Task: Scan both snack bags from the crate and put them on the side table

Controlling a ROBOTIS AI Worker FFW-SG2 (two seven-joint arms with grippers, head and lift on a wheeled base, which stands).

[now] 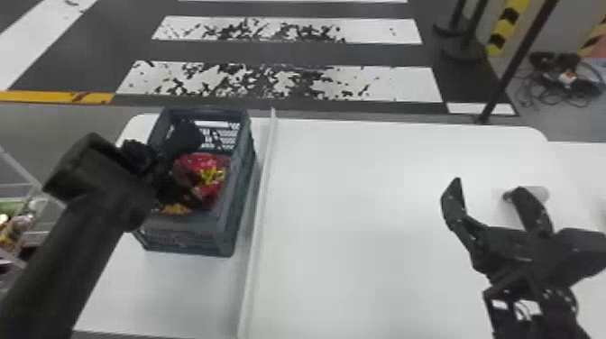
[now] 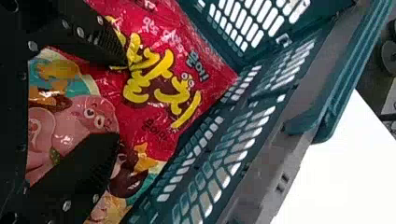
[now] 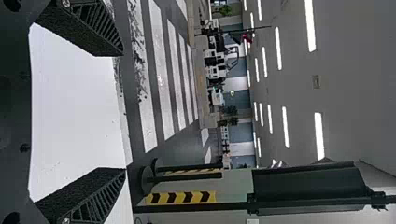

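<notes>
Snack bag, one red, in one crate

Left arm: black, a thick smooth tube, a rounded joint, a squared-off housing
Left jaws: black, wedge-shaped, fine ridges near one tip
Screw heads: silvery, round, dotted along the left jaws
Right arm: black, angular, pale patches near the wrist
Right jaws: black, tapering, grainy-surfaced, with slanted ribs and narrow grooves between them
</notes>
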